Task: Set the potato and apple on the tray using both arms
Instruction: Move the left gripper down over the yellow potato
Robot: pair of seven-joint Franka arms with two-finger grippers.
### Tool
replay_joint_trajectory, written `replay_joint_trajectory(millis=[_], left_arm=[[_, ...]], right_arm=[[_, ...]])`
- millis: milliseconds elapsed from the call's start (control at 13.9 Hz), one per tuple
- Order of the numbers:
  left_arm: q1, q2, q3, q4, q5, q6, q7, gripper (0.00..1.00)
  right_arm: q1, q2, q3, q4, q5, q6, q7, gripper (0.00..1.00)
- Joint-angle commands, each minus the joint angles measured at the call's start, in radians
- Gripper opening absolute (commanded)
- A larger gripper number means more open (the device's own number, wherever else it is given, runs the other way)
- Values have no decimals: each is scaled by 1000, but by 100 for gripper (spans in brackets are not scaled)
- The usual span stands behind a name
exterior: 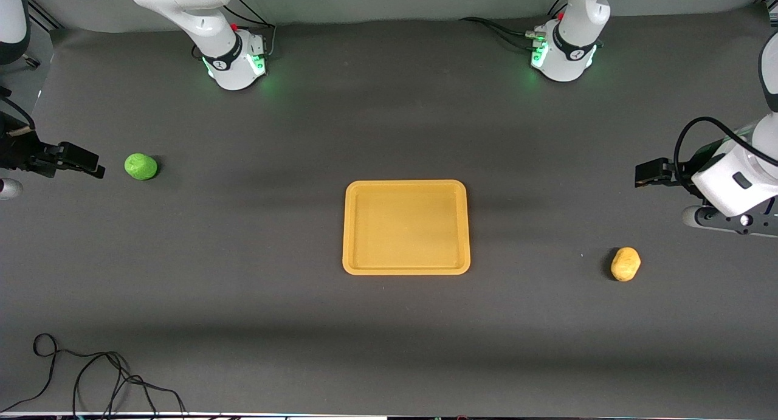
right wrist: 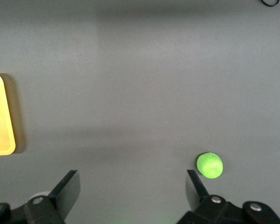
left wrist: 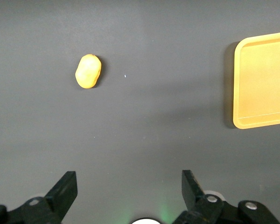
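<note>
The yellow-orange tray (exterior: pixel 406 227) lies flat near the middle of the dark table (exterior: pixel 243 286), with nothing on it. The green apple (exterior: pixel 141 166) sits on the table toward the right arm's end, well apart from the tray and a little farther from the front camera than the tray's middle. The yellow-tan potato (exterior: pixel 625 264) lies toward the left arm's end, level with the tray's nearer rim and also well apart from it.

The right gripper (right wrist: pixel 130 186) hangs above the table just beside the apple, its 2 fingers (right wrist: pixel 67 189) spread wide and holding nothing. The left gripper (left wrist: pixel 128 186) hovers over bare table near the potato, its fingers (left wrist: pixel 63 189) likewise released and empty.

A loose black cable (exterior: pixel 91 377) lies coiled on the table at the nearest edge, toward the right arm's end.
</note>
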Motion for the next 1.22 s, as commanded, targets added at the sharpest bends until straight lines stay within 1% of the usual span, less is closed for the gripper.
replay_joint_trajectory(millis=[0, 72, 215, 431, 503, 575, 790, 862, 934, 1077, 1149], left_arm=[[-24, 4, 4, -3, 32, 19, -15, 100], [-29, 5, 4, -23, 58, 71, -15, 100], [-14, -66, 10, -116, 59, 201, -9, 100], [-11, -84, 13, -117, 72, 212, 9, 100], [-3, -83, 13, -129, 72, 220, 11, 100], [6, -81, 13, -174, 71, 246, 12, 100], [12, -132, 13, -387, 71, 413, 11, 100], [12, -137, 15, -444, 71, 454, -6, 100], [34, -132, 16, -501, 71, 497, -9, 100], [86, -132, 16, -680, 68, 693, 8, 100], [109, -124, 16, -749, 51, 782, 9, 100]], right_arm=[[-4, 8, 6, 28, 14, -19, 9, 100], [-4, 9, 6, 35, 14, -19, 10, 100], [-6, 11, 4, 38, 14, -19, 9, 100], [-6, 11, 4, 38, 15, -19, 9, 100], [-6, 13, 4, 40, 15, -19, 9, 100], [-6, 13, 4, 44, 15, -19, 9, 100], [-6, 13, 4, 46, 15, -19, 10, 100], [-6, 14, 4, 46, 15, -19, 10, 100], [-6, 19, 4, 46, 15, -19, 10, 100], [-6, 19, 4, 46, 15, -18, 10, 100], [-6, 19, 4, 49, 15, -18, 10, 100]])
